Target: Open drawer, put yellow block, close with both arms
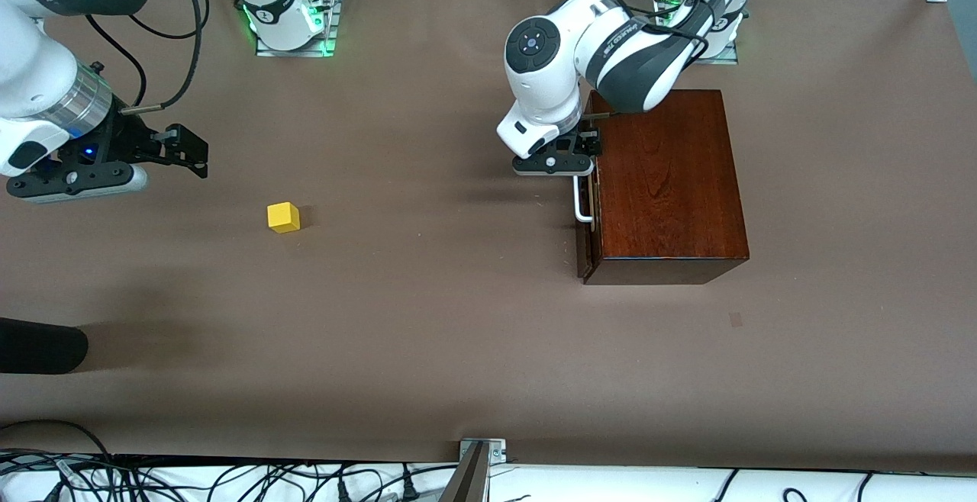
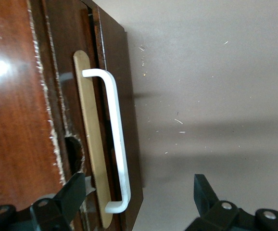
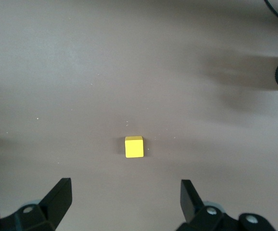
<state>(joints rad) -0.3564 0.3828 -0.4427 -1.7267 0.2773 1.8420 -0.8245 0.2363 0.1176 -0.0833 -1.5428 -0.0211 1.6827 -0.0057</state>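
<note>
The wooden box (image 1: 665, 189) sits back from the front camera, toward the left arm's end of the table (image 1: 427, 349). Its drawer (image 2: 111, 96) is barely ajar. The left gripper (image 2: 139, 190), jaws spread, straddles one end of the white loop handle (image 2: 116, 139); the left wrist view shows this best. The yellow block (image 1: 283, 217) rests on the table toward the right arm's end. The right gripper (image 3: 125, 195), jaws spread, hovers near it.

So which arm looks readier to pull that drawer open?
The left one, probably. Its tool hangs open right at the drawer's white handle, one finger on each side. The right tool, also open, waits over bare table near the yellow block.
</note>
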